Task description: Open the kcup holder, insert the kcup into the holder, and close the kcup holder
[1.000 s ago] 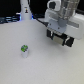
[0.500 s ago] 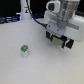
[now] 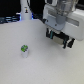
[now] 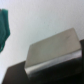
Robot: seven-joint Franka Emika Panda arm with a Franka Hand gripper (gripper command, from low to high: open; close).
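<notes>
While the arm hung over the white table [image 3: 15, 55], these were noted.
Gripper [image 3: 58, 39]: fingers pointed down, spread apart, gripping nothing.
Kcup [image 3: 24, 50]: upright on the table, green top up, well apart from the gripper, toward the exterior view's left and lower.
Holder: not identified with certainty; wrist view showed a blurred grey block [image 4: 52, 50].

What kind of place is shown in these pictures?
Probably a robot lab bench: a plain white table, a robot arm above it, and one small kcup set out alone.
</notes>
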